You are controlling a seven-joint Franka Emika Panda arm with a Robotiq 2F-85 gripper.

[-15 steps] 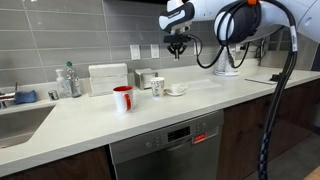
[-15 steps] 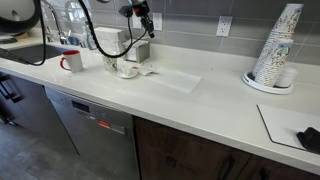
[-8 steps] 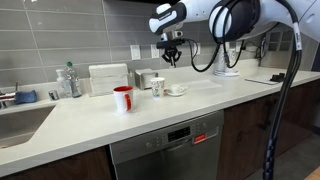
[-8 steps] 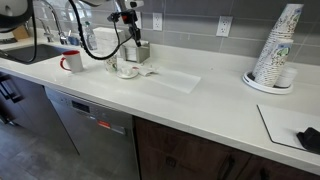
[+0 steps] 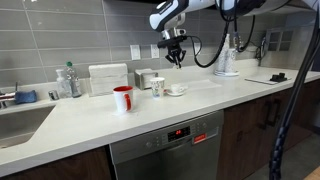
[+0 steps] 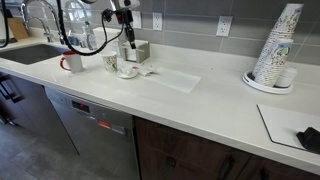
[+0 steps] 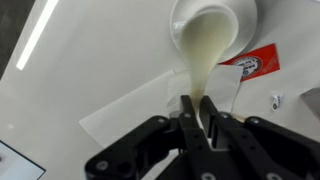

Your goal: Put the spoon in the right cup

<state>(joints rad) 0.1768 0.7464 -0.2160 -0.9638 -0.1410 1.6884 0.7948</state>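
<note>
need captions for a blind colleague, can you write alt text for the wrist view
The hand grips a cream-coloured spoon by its handle, its bowl end hanging over a white dish on the pale counter. A red-labelled packet lies beside the dish.

Cream spoon (image 7: 203,60) hangs about level in the air; whitish right cup (image 5: 157,87) stands upright.

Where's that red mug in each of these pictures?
Exterior view: red cup left of centre, on the counter.
Exterior view: red cup far left.
Wrist view: not in it.
Shared landmark: the small white dish, in all three.
</note>
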